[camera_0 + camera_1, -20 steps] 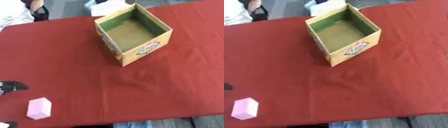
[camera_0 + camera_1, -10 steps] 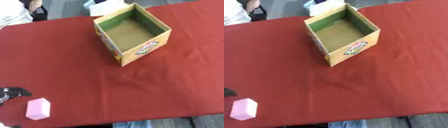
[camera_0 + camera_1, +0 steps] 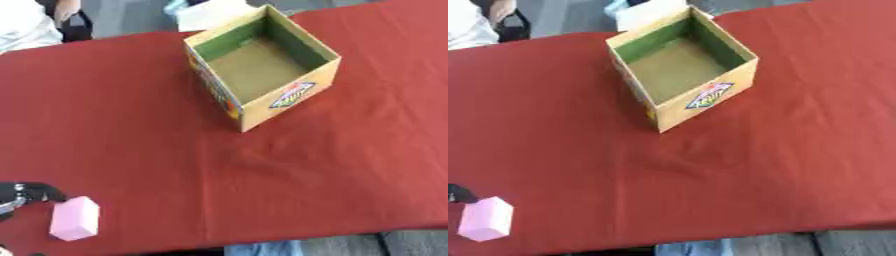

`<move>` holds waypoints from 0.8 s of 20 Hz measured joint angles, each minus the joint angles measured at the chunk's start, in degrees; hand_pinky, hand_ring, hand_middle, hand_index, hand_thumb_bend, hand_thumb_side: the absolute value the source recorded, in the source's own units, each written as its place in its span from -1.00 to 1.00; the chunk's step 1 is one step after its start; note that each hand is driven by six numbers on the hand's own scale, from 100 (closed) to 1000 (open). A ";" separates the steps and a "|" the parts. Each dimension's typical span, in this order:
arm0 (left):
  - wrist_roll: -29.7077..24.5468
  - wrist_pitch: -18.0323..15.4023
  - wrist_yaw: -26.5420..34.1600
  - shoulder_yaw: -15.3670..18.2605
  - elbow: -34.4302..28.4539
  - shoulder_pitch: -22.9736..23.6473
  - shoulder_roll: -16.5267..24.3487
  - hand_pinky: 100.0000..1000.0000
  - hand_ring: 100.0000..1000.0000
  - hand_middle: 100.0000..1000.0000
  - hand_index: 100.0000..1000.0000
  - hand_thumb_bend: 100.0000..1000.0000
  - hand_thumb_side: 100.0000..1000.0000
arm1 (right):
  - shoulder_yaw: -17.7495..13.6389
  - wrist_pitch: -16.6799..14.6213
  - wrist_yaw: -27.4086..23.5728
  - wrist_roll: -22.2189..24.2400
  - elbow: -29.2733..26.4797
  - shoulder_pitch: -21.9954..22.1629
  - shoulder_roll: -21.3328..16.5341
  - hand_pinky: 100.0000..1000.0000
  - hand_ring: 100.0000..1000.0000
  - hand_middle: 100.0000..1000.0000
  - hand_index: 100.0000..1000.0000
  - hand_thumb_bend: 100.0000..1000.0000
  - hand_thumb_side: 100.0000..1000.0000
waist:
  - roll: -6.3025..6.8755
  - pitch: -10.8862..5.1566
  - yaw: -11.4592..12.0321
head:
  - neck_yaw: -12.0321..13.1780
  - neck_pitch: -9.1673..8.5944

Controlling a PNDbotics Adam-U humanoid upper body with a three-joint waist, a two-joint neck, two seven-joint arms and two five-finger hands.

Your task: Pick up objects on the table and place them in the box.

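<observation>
Step in hand reads as the approach to the first pick: the pink block (image 3: 74, 218) is still on the worktop (image 3: 131, 125), not grasped. It sits at the near-left corner of the red cloth, close to the front edge, well apart from the box (image 3: 262, 65), which stands upright and open-topped toward the far middle, apparently empty inside as far as the view down into it shows. Left hand (image 3: 26, 192) shows only as a dark bit at the left edge, just beside the block's far-left corner; touching or a small gap, can't tell. Can't tell either whether its fingers are straight or curled, too little of it in frame. Nothing is held by it as far as shown. Right hand is not in either view. Block orientation: a cube sitting flat, turned slightly off square; a pale face is up. Next move, my read: bring the left hand over the block and close across two opposite side faces, then lift clear of the cloth and carry it far-right to above the box opening before letting go. Box is turned diagonally to the worktop edge, one corner pointing toward the robot, so the drop should aim at the centre of the opening, not a wall.
</observation>
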 measured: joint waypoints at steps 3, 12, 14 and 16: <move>0.14 0.46 -0.11 -0.34 -0.02 -0.31 -0.10 0.60 0.63 0.55 0.82 -0.15 -0.26 | -0.01 0.00 0.00 0.00 0.00 0.01 0.05 0.73 0.64 0.57 0.68 -0.98 1.00 | 0.00 0.00 -0.13 | 0.01 0.00; 0.60 0.80 -3.37 -0.48 -0.02 -0.55 -0.52 0.66 0.67 0.63 0.87 -0.06 -0.28 | -0.17 0.09 -0.01 0.05 0.00 0.44 0.45 0.73 0.64 0.56 0.68 -0.99 1.00 | 0.00 0.05 -0.19 | -0.04 0.00; 1.14 0.75 -3.63 -0.35 -0.02 -0.54 -0.74 0.64 0.66 0.60 0.84 -0.09 -0.29 | -0.19 0.17 -0.01 0.12 0.00 0.46 0.47 0.73 0.64 0.56 0.67 -0.98 1.00 | 0.00 0.06 -0.09 | -0.09 0.00; 2.41 0.64 -3.63 0.12 -0.02 -0.53 -1.07 0.64 0.65 0.60 0.83 -0.10 -0.29 | -0.22 0.28 -0.01 0.22 0.00 0.47 0.47 0.73 0.64 0.56 0.68 -0.98 1.00 | 0.00 0.06 0.10 | -0.24 0.00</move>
